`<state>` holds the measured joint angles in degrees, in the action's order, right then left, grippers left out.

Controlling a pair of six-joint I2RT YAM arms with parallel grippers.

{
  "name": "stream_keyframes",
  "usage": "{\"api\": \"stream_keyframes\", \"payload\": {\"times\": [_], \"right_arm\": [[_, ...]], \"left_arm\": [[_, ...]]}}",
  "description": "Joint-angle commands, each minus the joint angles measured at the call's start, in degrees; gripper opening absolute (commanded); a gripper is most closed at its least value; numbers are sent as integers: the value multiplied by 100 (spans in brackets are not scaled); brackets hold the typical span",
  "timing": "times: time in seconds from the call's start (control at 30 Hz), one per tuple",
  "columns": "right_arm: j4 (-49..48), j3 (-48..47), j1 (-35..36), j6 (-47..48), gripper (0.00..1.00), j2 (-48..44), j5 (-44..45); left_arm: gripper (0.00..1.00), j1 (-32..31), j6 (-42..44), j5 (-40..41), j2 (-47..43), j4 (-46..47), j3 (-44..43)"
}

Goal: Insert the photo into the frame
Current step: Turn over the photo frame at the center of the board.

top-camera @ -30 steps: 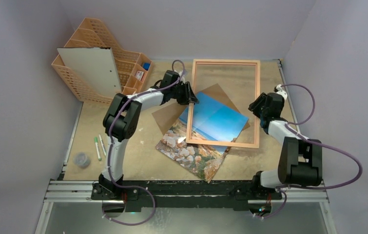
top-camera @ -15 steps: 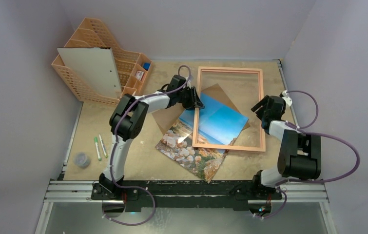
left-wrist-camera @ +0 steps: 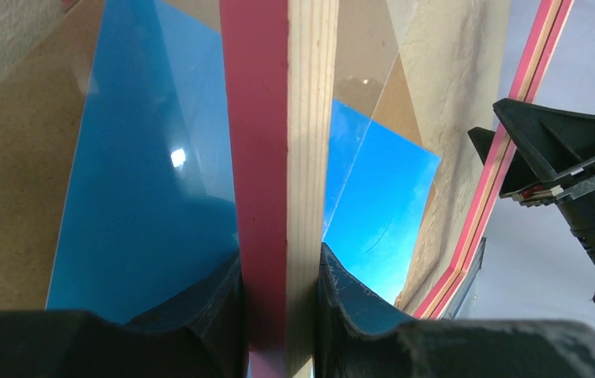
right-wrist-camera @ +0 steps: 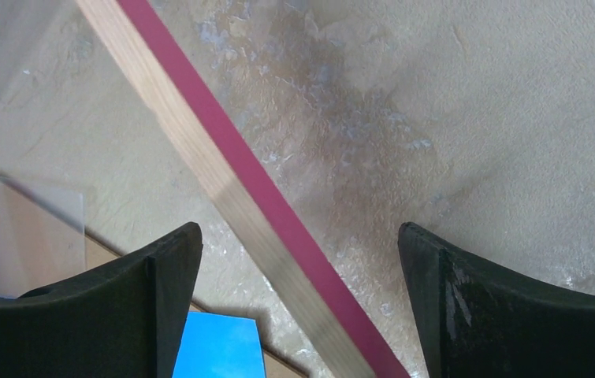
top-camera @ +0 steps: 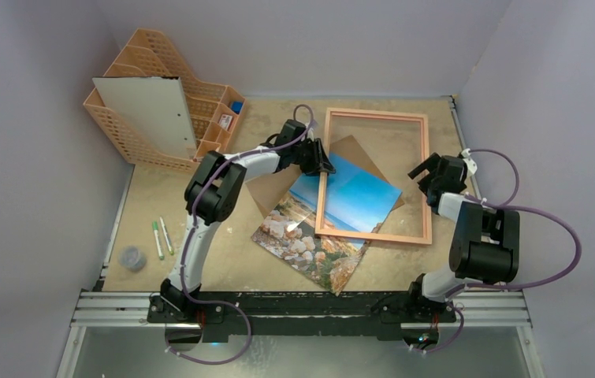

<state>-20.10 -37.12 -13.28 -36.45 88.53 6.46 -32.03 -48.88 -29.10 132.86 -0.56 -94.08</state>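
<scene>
The frame (top-camera: 373, 236) lies pale side up over the photo (top-camera: 314, 236), whose blue sky shows through the pane and whose rocky part sticks out at the front left. My left gripper (top-camera: 325, 167) is shut on the frame's left rail; in the left wrist view both fingers (left-wrist-camera: 215, 295) press the pink and wood rail (left-wrist-camera: 278, 157). My right gripper (top-camera: 425, 169) is open over the frame's right rail; in the right wrist view the rail (right-wrist-camera: 223, 181) runs between the spread fingers (right-wrist-camera: 172, 268) without touching them.
A plain brown backing board (top-camera: 266, 189) lies under the photo. An orange desk organiser (top-camera: 160, 87) with a white board leaning on it stands at the back left. Two pens (top-camera: 160, 236) and a small grey cap (top-camera: 132, 257) lie at the front left. Walls close in on both sides.
The frame has shifted right over the photo, carried by my left gripper. My right gripper has let go of the right rail and moved a little to the right and front.
</scene>
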Motion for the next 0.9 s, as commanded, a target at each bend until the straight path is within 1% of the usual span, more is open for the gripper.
{"api": "stream_keyframes", "payload": {"times": [0.0, 0.17, 0.23, 0.37, 0.53, 0.6, 0.7, 0.73, 0.8, 0.87], "right_arm": [[33, -274, -28, 47, 97, -222, -129], [278, -370, -27, 28, 99, -397, 47], [422, -410, -28, -33, 99, -468, 224], [808, -571, -28, -191, 99, -539, 847], [968, -682, -19, -279, 99, -552, 1187], [1122, -744, -23, -400, 98, -539, 1189], [1217, -829, -23, -435, 98, -598, 1520], [1203, -797, -18, -452, 98, -643, 1510], [1049, -746, -18, -352, 97, -742, 1298], [982, -767, -25, -228, 96, -783, 1024]], "left_arm": [[0, -38, -88, -293, 30, 381, -336], [0, -61, -57, -383, 138, 381, -356], [0, -78, -60, -410, 154, 397, -356], [0, -95, -63, -383, 167, 399, -340], [0, -110, -69, -360, 188, 370, -340], [0, -122, -62, -310, 183, 319, -331], [3, -123, -34, -232, 182, 262, -313], [5, -121, -34, -228, 184, 244, -317], [8, -134, -25, -195, 193, 224, -321], [14, -131, -25, -208, 197, 203, -336]]}}
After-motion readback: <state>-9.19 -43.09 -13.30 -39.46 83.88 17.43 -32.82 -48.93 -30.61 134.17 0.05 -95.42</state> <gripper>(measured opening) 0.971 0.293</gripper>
